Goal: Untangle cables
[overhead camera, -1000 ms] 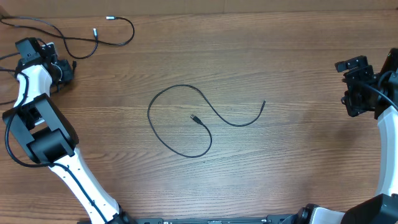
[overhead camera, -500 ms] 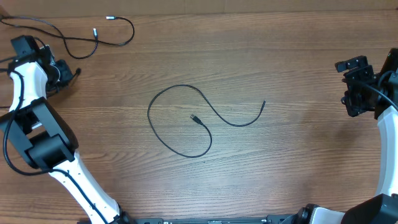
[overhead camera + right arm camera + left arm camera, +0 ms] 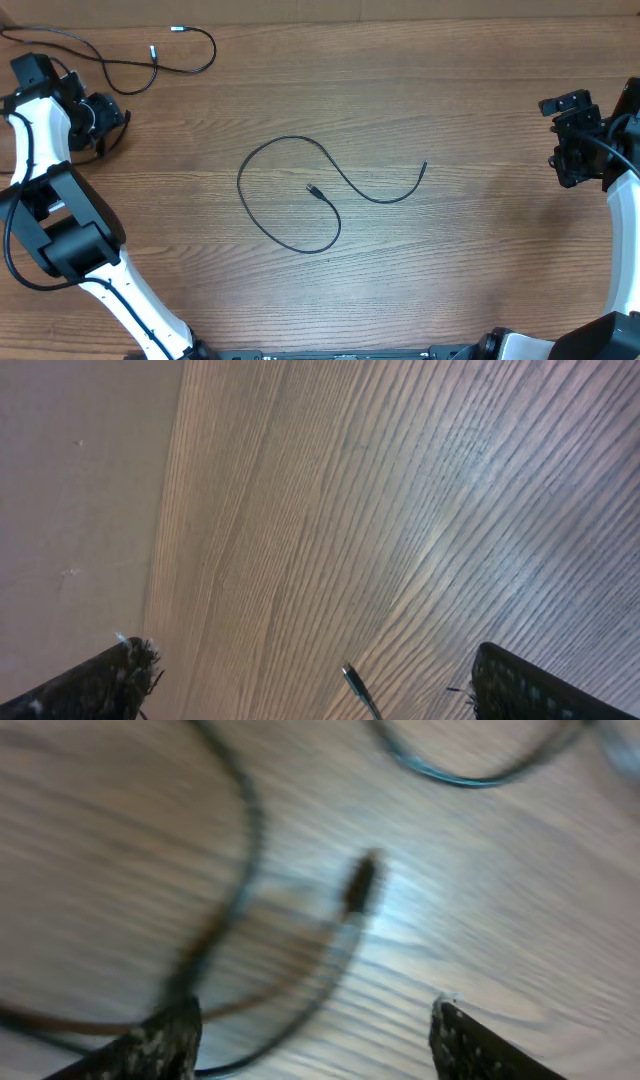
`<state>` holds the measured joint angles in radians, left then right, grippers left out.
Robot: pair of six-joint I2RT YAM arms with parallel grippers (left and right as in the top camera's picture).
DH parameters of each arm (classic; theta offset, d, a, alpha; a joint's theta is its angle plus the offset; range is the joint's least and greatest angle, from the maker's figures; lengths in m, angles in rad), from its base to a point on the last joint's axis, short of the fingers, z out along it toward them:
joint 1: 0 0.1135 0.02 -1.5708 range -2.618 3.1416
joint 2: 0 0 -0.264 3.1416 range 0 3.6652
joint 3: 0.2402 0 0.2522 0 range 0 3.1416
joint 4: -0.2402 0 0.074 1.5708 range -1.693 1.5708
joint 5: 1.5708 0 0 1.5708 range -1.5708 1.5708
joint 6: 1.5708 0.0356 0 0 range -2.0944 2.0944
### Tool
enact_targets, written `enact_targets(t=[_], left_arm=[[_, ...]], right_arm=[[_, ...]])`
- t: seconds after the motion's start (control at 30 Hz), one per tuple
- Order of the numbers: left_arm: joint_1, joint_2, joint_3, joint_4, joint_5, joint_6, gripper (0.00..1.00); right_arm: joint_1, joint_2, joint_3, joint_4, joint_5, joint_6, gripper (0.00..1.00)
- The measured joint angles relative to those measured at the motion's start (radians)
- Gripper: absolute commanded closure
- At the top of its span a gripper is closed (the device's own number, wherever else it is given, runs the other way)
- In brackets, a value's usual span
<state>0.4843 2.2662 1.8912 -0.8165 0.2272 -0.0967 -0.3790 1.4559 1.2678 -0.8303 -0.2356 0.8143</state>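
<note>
Near the far-left corner of the desk (image 3: 470, 280), the left gripper (image 3: 108, 118) is hovering spread just beside two cables (image 3: 150, 62). The third cable (image 3: 300, 190) is lying mid-desk, well apart from the spread right gripper (image 3: 565, 140).

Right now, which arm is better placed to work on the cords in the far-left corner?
Left, probably. The left gripper sits open beside those cords, a plug end just ahead of it; the right gripper is at the opposite edge.

The table (image 3: 480, 90) was brown wood with fine straight grain. The cable (image 3: 380, 201) midway between the left gripper (image 3: 315, 1040) and right gripper (image 3: 320, 690) was black. The cables (image 3: 213, 48) just ahead of the left gripper were black with silver tips. The left arm (image 3: 120, 275) and right arm (image 3: 625, 250) were white with black joints.
</note>
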Motion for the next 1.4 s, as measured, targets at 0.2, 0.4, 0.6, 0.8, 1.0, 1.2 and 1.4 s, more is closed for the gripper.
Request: enact_targets(t=[0.2,0.4,0.6,0.8,1.0,1.2,1.4], left_arm=[[-0.007,-0.036,0.000,0.000,0.458,-0.014,0.00],[-0.092,-0.041,0.000,-0.188,0.652,-0.006,0.00],[-0.285,-0.041,0.000,-0.409,0.441,-0.009,0.01],[-0.465,-0.041,0.000,-0.539,0.131,-0.049,0.01],[-0.559,-0.041,0.000,-0.628,-0.134,-0.119,0.08],[-0.570,-0.041,-0.018,-0.625,-0.191,-0.141,0.15],[-0.570,-0.041,-0.092,-0.569,-0.198,-0.145,0.24]], right_arm=[[0.000,0.000,0.000,0.000,0.000,0.000,0.00],[0.000,0.000,0.000,0.000,0.000,0.000,0.00],[0.000,0.000,0.000,0.000,0.000,0.000,0.00],[0.000,0.000,0.000,0.000,0.000,0.000,0.00],[0.000,0.000,0.000,0.000,0.000,0.000,0.00],[0.000,0.000,0.000,0.000,0.000,0.000,0.00],[0.000,0.000,0.000,0.000,0.000,0.000,0.00]])
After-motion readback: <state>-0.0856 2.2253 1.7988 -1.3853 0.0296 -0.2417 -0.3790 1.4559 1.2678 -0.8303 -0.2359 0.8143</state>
